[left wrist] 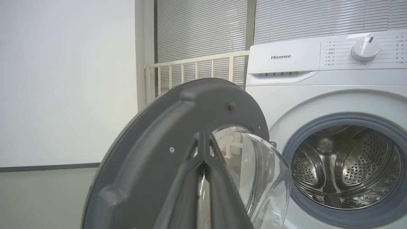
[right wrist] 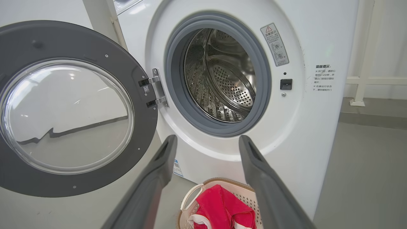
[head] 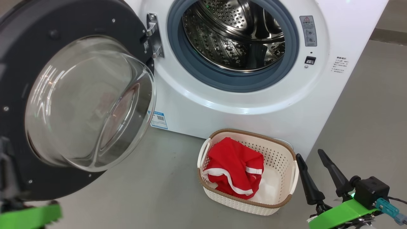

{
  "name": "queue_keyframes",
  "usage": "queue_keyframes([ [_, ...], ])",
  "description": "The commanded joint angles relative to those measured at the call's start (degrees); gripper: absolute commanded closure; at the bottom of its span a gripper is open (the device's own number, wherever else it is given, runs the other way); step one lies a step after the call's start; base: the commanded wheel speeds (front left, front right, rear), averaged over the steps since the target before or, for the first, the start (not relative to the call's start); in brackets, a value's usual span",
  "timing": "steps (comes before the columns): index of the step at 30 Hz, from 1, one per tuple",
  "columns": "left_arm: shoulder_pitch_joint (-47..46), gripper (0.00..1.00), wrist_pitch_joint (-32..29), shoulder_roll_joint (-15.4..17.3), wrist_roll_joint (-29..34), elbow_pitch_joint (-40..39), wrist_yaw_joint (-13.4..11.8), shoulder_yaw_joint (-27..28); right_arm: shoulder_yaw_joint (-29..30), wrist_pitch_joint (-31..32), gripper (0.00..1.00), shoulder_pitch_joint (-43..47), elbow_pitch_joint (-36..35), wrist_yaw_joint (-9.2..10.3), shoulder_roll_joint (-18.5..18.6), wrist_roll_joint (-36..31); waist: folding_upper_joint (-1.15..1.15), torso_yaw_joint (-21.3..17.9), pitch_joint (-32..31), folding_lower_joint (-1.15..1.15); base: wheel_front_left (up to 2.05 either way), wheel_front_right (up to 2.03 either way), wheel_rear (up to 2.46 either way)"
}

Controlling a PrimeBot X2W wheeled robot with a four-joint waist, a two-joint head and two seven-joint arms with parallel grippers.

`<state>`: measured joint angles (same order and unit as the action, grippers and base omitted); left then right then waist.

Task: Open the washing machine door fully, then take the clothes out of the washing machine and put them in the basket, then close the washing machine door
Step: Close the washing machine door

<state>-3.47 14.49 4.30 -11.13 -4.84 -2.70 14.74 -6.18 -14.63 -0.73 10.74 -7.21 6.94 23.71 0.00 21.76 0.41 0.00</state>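
left gripper (left wrist: 203,140): fingers pressed together, nothing between them; tips lie in front of the grey inner face of the door (head: 89,101), beside the glass bowl; cannot tell whether they touch it.
right gripper (head: 310,154): fingers spread wide, empty; just at 3 o'clock of the basket (head: 279,152), tips pointing toward 11 o'clock.
clothes (head: 235,165): red with white trim, bunched inside the basket, toward its 9 o'clock side.
basket: on the grey floor (head: 143,184), at 6 o'clock below the drum (head: 235,35), close to the washing machine (head: 222,108) front.
door: swung wide open, hinged at 9 o'clock of the opening.
drum: perforated steel showing through the grey-blue ring.
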Motion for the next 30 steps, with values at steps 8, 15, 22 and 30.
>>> queue_keyframes([
  [8, -13.3, 1.0, -3.92, 9.7, -6.98, 2.88, -3.28, 13.58, -1.49, -0.37, 0.0, -2.71, -1.11, -0.28, 0.64, 0.1, 0.0, -1.54, 0.17, 0.0, 0.0, 0.0, 0.0],
  [15, -24.26, 1.0, -14.14, 13.84, -20.51, 15.25, -4.22, 21.67, -1.33, -0.37, 0.0, -2.78, -1.29, -0.28, 1.15, 0.23, 0.0, -2.41, 0.55, 0.0, 0.0, 0.0, 0.0],
  [22, -31.46, 1.0, -29.79, 15.96, -33.51, 26.38, -6.02, 26.64, -1.27, -0.37, 0.0, -2.5, -1.49, -0.28, 1.3, 0.31, 0.0, -3.0, 0.89, 0.0, 0.0, 0.0, 0.0],
  [30, -33.4, 1.0, -43.74, 16.31, -39.98, 29.57, -9.64, 26.87, -1.49, -0.37, 0.0, -2.59, -1.22, -0.28, 1.65, 0.71, 0.0, -3.35, 1.39, 0.0, 0.0, 0.0, 0.0],
])
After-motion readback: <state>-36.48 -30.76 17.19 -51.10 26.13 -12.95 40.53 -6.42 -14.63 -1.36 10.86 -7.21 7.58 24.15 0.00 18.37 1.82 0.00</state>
